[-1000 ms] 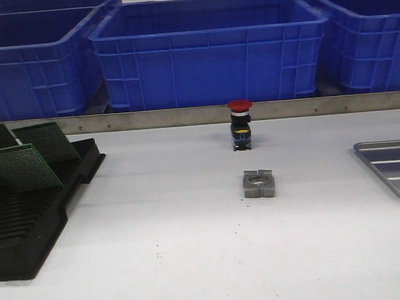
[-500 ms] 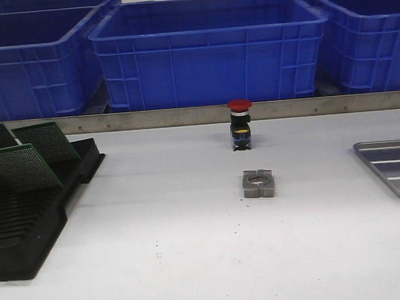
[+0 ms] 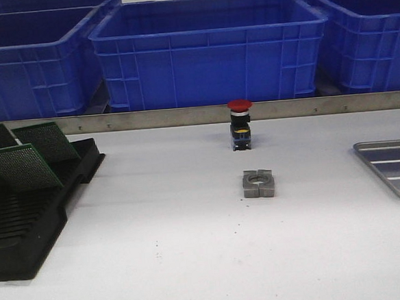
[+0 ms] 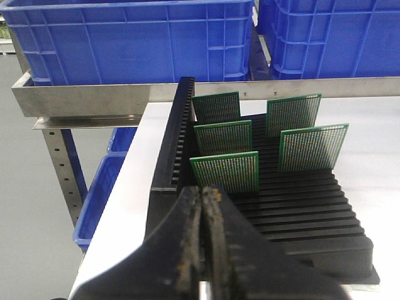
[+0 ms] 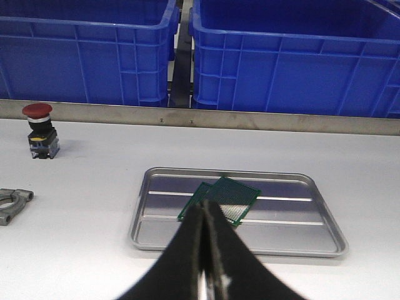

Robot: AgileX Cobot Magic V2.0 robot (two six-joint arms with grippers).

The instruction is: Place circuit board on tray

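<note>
Several green circuit boards [image 4: 225, 171] stand upright in a black slotted rack [image 4: 312, 212], which the front view [image 3: 25, 203] shows at the left. My left gripper [image 4: 202, 191] is shut and empty, held well back from the rack, above table height. The grey metal tray [image 5: 294, 215] lies at the right edge in the front view [image 3: 386, 168]. Two green circuit boards [image 5: 230, 197] lie overlapping flat in it. My right gripper [image 5: 205, 207] is shut and empty, held back from the tray, above table height. Neither gripper shows in the front view.
A red-capped push button [image 3: 240, 124] stands mid-table and a grey metal clamp block [image 3: 259, 183] lies in front of it. Blue plastic bins [image 3: 210, 50] line the back behind a metal rail. The table's left edge [image 4: 122, 200] drops off beside the rack.
</note>
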